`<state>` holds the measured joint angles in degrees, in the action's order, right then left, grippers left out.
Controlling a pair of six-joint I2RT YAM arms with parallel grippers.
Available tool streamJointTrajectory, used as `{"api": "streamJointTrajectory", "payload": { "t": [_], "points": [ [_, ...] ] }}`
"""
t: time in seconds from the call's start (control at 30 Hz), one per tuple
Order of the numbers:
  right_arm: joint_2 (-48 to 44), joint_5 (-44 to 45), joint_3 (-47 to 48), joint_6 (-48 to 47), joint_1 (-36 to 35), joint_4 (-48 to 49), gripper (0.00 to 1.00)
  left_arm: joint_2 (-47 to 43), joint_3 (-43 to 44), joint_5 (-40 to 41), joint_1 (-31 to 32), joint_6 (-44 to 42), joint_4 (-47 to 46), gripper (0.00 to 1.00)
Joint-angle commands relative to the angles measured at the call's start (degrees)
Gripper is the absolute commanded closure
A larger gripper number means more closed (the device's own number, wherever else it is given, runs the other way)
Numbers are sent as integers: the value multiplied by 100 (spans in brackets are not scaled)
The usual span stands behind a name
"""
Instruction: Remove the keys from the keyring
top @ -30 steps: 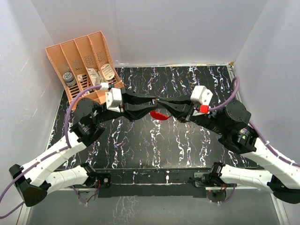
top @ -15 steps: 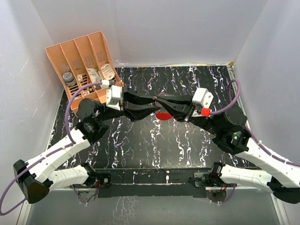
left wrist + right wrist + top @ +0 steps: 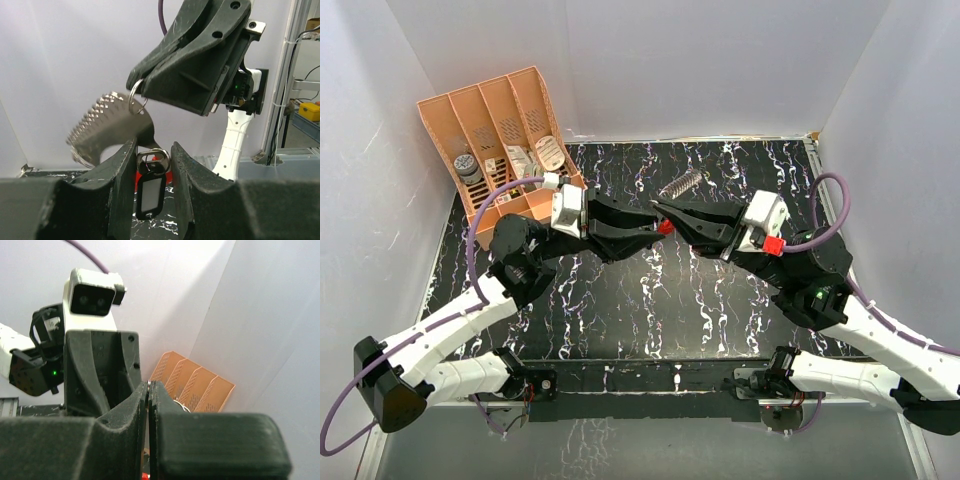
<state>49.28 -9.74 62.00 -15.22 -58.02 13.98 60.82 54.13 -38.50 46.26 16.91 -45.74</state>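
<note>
My two grippers meet tip to tip above the middle of the table. My left gripper [image 3: 653, 228] [image 3: 153, 152] is shut on a small key tag [image 3: 153, 159] with a metal loop. The keyring's tag [image 3: 149, 192], dark-rimmed here with a pale window and red behind it, shows between the fingers. Only a bit of red tag [image 3: 665, 227] shows from above. My right gripper [image 3: 660, 209] [image 3: 149, 386] is shut on a thin metal ring [image 3: 136, 97]. A blurred silvery serrated piece [image 3: 107, 125] [image 3: 681, 183] hangs from that ring.
A peach organiser [image 3: 490, 130] with several small items stands at the back left and shows in the right wrist view [image 3: 195, 385]. White walls close in the black marbled table [image 3: 650, 310] on three sides.
The right gripper rose slightly and the right wrist drew rightward. The red tag, earlier hanging in plain sight, is now mostly hidden. The silvery serrated piece has appeared beyond the fingertips.
</note>
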Motion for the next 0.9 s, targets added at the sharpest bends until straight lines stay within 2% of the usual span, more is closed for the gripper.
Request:
{"api": "streamJointTrajectory", "payload": {
  "t": [0.0,0.13,0.5,0.87],
  "points": [
    [-123,-33,236,-182,-8,893,100,-1,-99,-86,23,-54,209,100],
    [-183,44,335,-272,-7,721,100,-150,-217,171,22,-268,467,100],
    [-738,926,85,-582,-5,134,100,-952,-663,1589,21,-1308,1718,100],
    [-757,1472,67,-814,-8,-114,100,-1163,-648,2116,23,-1749,2370,100]
  ]
}}
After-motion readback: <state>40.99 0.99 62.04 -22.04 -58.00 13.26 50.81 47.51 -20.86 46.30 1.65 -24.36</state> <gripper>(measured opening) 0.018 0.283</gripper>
